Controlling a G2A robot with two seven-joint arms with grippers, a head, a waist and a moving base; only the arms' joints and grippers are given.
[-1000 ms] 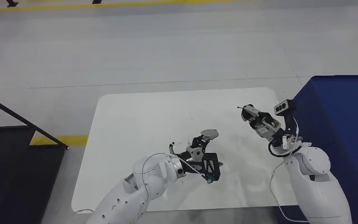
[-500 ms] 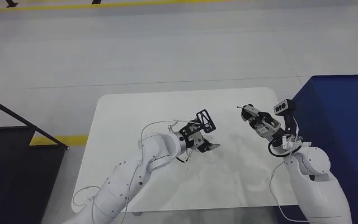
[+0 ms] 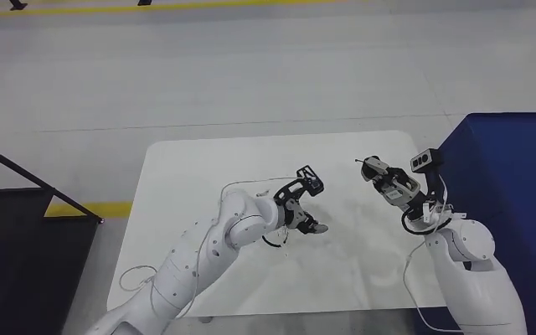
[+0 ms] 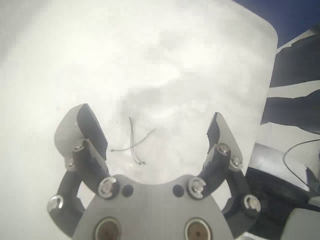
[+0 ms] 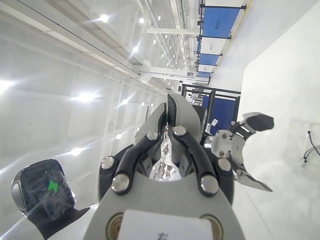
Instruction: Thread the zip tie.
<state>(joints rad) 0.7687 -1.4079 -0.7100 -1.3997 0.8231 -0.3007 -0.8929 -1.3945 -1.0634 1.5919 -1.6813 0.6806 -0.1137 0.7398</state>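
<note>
Left claw (image 4: 150, 116) hangs wide open above the white worktop (image 3: 184, 251), gripping nothing. We note thin zip ties (image 4: 132, 141) lying crossed on the worktop beneath it, untouched. Right claw (image 5: 167, 111) is raised over the worktop's right side, fingers pressed together; we cannot tell whether anything is pinched.

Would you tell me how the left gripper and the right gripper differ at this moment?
The left gripper is wide open; the right gripper is shut. The left one points down at the loose zip ties on the table; the right one points out toward the room, the ties off to one side. Both have the same two-fingered build.
</note>
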